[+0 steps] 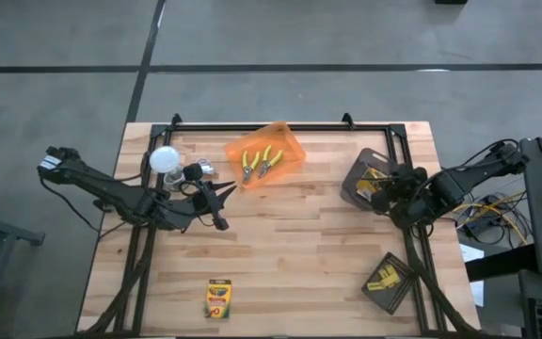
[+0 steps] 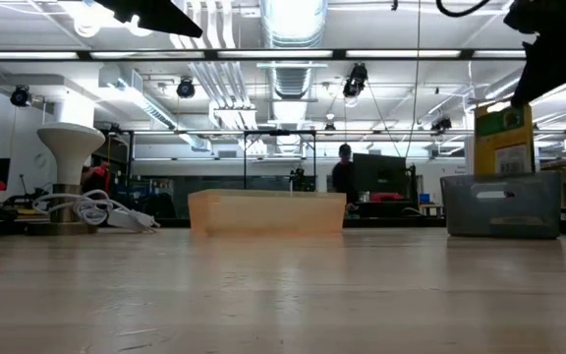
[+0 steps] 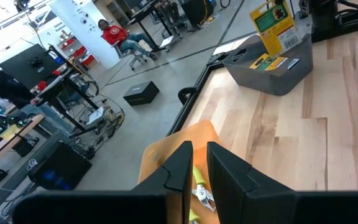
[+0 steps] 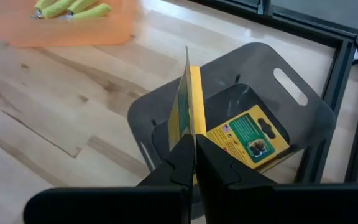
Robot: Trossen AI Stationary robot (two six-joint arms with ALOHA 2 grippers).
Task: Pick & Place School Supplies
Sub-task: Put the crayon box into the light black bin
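A thin, flat yellow-and-green crayon box (image 4: 190, 102) is clenched edge-up between the dark fingers of the right gripper (image 4: 195, 163), directly above a dark grey plastic bin (image 4: 303, 118) at the right rear of the pale wooden table (image 1: 299, 245). At the bottom of that bin a second flat yellow-and-green crayon box (image 4: 247, 137) is seen lying face up. In the low view the held box stands upright above the bin's rim, its green and yellow faces showing. The left gripper (image 1: 222, 202) is poised over the table's left-centre, just in front of the translucent orange plastic bin (image 1: 285, 141); its fingers (image 3: 179, 165) are drawn close together with only a narrow gap, and nothing is seen held between them. Inside the orange bin two small yellow-handled plier-like tools (image 1: 260, 163) are lying side by side. A white bulb-shaped lamp with a cable (image 1: 164, 158) is placed at the left rear of the table, near the left arm. A third flat yellow-and-green crayon box (image 1: 218, 298) lies by itself near the front edge, left of centre. A second dark grey tray (image 1: 374, 294) sits at the front right corner, and small yellow blocks (image 1: 387, 278) are gathered in it. People are seen in the room beyond the table.
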